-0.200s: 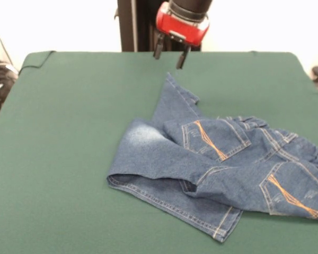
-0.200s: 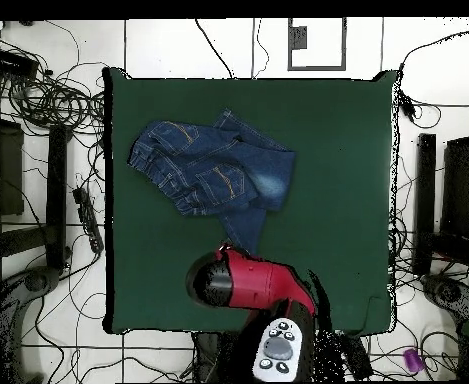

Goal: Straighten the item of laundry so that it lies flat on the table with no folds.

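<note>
The item of laundry (image 1: 222,164), a small pair of blue denim jeans with tan stitching, lies crumpled on the green table (image 1: 69,148), right of centre in the front view. Its legs are folded over each other and the back pockets face up. One leg points toward the far edge. My gripper (image 1: 170,54) hangs above the table just beyond that leg's tip, open and holding nothing. From overhead the jeans (image 2: 213,165) lie in the table's (image 2: 348,200) upper left part, and the red arm head (image 2: 240,281) covers the gripper.
Cables and black stands (image 2: 53,190) surround the table on the floor. Bare green cloth stretches on the left half in the front view.
</note>
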### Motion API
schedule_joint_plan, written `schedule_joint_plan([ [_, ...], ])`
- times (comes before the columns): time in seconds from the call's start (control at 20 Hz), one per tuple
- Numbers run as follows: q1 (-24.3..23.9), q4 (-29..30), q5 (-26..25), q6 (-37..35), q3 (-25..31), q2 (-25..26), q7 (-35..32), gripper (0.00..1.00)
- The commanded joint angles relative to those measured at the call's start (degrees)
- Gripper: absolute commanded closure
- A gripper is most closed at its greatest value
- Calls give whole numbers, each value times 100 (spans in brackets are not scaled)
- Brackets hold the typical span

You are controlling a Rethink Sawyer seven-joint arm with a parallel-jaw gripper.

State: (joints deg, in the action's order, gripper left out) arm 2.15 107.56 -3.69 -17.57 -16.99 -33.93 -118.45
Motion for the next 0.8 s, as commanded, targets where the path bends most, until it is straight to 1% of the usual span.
schedule_joint_plan([
  [0.05, -897, 851, 500, 990, 1522, 447, -1049, 0],
  [0.15, -814, 850, 562, 1405, 1512, 758, -1376, 0],
  [0.35, -681, 842, 666, 1741, 1442, 1010, -1618, 0],
  [0.65, -746, 906, 787, 1980, 1551, 1108, -1477, 0],
  [0.8, -827, 961, 748, 2050, 1686, 1077, -1378, 0],
])
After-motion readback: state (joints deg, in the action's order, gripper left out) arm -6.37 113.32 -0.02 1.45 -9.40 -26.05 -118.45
